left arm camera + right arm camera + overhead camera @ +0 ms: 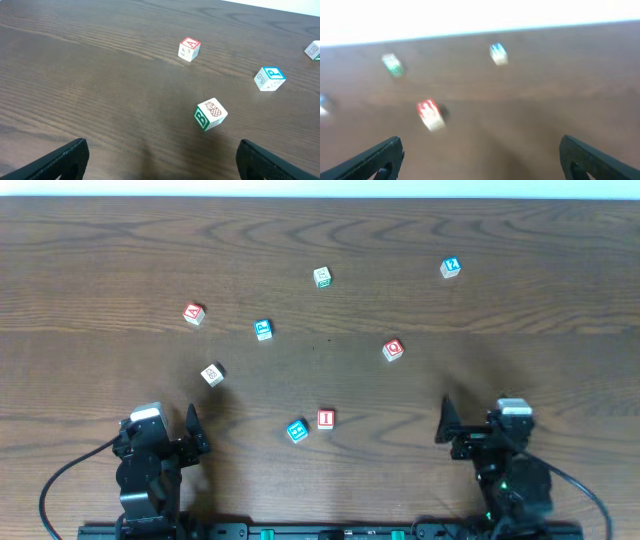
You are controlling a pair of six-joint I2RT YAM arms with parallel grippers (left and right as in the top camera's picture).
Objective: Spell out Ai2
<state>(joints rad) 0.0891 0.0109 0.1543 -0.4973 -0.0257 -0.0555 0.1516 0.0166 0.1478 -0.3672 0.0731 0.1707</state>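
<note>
Ahead of left gripper, fingers apart, empty: red A block, beyond B block. Between both grippers: red I block. Well ahead of right gripper, fingers apart, empty: blue 2 block. Step judged: nothing placed; next, reach for A.

1. a dark wood-grain table with a pale strip along its far edge.
2. p block, lettered in blue, with a 3 on one side face.
3. b block, with a green letter and a pineapple picture, sitting askew.
4. green-marked block, toward the far edge.
5. red-marked block, right of centre, its letter unclear.
6. blue-marked block, near the front and turned askew.
</note>
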